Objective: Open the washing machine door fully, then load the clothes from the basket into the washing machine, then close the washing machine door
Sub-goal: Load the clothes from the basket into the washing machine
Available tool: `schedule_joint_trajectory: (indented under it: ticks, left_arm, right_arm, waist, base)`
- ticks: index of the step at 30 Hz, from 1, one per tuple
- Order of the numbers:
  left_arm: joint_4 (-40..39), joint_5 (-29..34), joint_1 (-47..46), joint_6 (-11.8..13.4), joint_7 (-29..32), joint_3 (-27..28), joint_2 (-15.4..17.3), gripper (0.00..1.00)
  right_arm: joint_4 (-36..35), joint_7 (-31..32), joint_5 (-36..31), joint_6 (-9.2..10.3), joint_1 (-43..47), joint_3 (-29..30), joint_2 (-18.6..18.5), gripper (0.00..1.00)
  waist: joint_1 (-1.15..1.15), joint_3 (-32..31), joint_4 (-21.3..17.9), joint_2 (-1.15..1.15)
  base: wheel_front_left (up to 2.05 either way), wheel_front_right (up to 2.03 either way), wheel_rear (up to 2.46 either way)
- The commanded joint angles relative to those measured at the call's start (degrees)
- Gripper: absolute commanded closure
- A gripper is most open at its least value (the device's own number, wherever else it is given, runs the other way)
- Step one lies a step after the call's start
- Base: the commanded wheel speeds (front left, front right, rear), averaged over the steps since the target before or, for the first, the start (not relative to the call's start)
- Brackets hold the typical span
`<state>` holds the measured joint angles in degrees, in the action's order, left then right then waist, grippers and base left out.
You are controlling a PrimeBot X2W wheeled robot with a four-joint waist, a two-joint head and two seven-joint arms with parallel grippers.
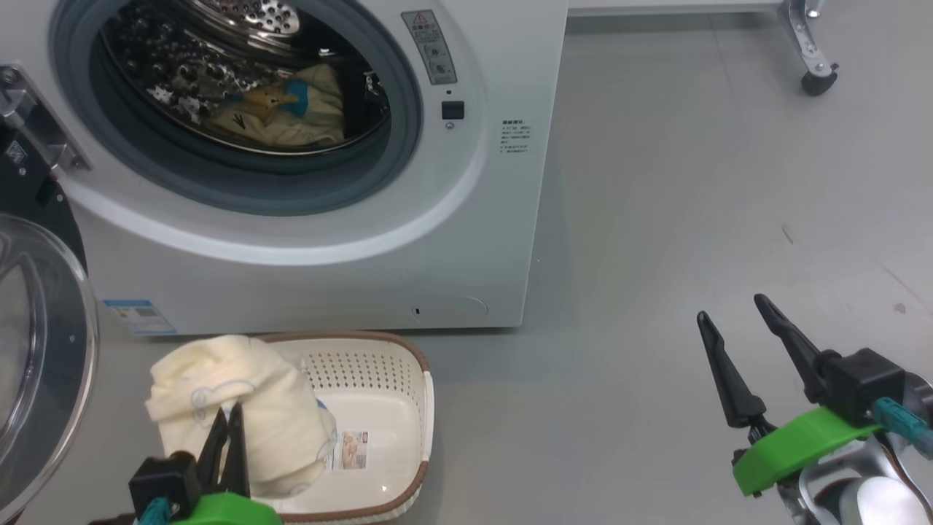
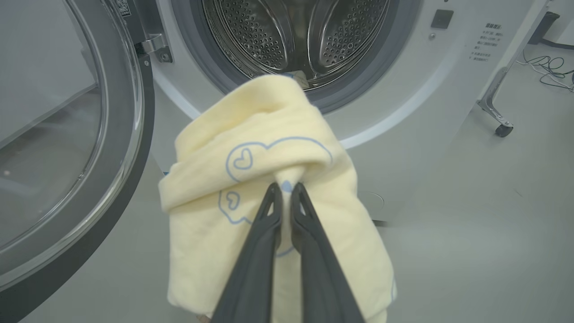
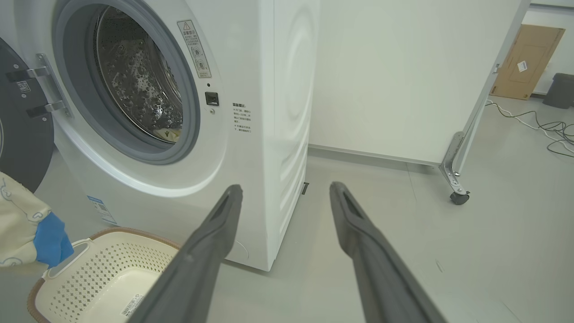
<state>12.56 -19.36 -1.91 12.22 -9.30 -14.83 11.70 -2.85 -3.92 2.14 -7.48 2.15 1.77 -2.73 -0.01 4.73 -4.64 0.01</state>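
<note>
The white washing machine [image 1: 350, 240] stands with its door [image 1: 36, 350] swung open to the left. Inside the steel drum lies a cream garment with a tan bear [image 1: 291, 109]. My left gripper [image 1: 226, 419] is shut on the second cream garment [image 1: 240, 401], which hangs bunched above the cream basket [image 1: 415, 379]. In the left wrist view that garment [image 2: 269, 148] with its faint blue outline hangs from my closed fingers [image 2: 269, 211], in front of the drum opening. My right gripper [image 1: 732, 310] stands open over bare floor to the right, nothing between its fingers [image 3: 219, 224].
The basket [image 3: 103, 278] sits on the grey floor right before the machine's base. A white panel on a caster leg [image 3: 457, 193] stands right of the machine, with cables [image 3: 551, 130] and a cardboard box [image 3: 524, 63] beyond. Open floor lies to the right.
</note>
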Motion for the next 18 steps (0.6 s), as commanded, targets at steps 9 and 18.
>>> schedule_joint_trajectory:
  ticks: [9,18]
  left_arm:
    - [-7.4,-0.5,2.5,2.2,2.3,2.1,2.3,1.0]
    - [-7.4,-0.8,1.9,2.6,2.3,2.1,2.5,1.0]
  right_arm:
    - [-3.9,1.4,0.2,-0.01,1.1,-1.0,-0.3,0.0]
    - [-3.7,1.3,0.6,-0.01,1.1,-1.2,-0.3,0.0]
  waist:
    - [0.01,-3.5,0.2,-0.01]
    - [0.01,-3.1,0.2,-0.01]
  base:
    - [0.0,0.0,0.0]
    - [0.0,0.0,0.0]
